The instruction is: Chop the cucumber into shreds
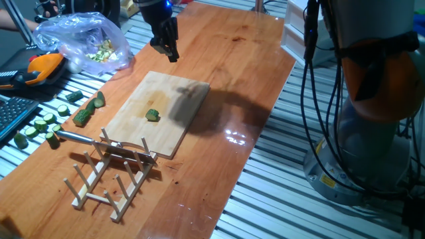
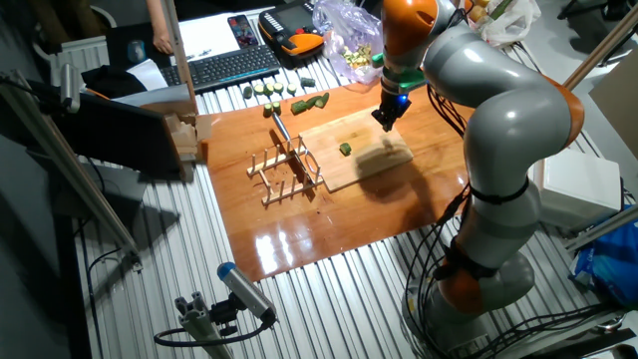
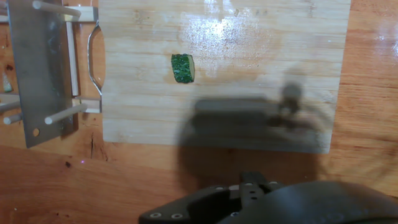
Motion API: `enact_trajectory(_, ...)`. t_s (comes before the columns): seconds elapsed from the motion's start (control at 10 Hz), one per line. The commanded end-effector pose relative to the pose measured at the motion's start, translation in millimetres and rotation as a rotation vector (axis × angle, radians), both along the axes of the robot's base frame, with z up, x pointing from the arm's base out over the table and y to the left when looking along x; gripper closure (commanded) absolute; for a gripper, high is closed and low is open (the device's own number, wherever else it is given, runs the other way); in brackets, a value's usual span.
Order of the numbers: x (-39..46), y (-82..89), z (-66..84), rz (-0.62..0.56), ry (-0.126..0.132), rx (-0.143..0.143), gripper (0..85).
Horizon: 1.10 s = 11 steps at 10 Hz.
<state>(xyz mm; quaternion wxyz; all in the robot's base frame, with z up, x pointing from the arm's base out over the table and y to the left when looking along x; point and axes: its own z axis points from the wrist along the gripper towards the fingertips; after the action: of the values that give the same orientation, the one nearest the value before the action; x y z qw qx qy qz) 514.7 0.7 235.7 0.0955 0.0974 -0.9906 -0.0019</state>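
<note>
1 cucumber (image 3: pixel 183 68) on cutting board (image 3: pixel 249 37)

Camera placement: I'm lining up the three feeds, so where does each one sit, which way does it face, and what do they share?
One fixed view: at the table's end, looking along it; shows the cutting board, the cucumber, the gripper above and the arm's base at right.
The other fixed view: high, to the side, looking down; shows the whole arm and the rack.
Hand view: on the hand, straight down on the board; the gripper's dark fingers show at the bottom edge.
Shared: board and cucumber appear in all three.
</note>
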Motion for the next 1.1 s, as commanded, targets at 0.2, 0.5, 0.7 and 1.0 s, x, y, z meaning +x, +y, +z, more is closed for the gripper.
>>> enact_trajectory(0.2,0.1,0.0,0.1,-0.002,0.000,0.000,85.0)
enact_trajectory(0.5,0.1,0.0,0.1,-0.031,0.000,-0.002,85.0)
enact_trajectory(0.7,0.1,0.0,0.1,-0.053,-0.078,0.047,85.0)
enact_trajectory(1.0,0.1,0.0,0.1,-0.021,-0.078,0.007,85.0)
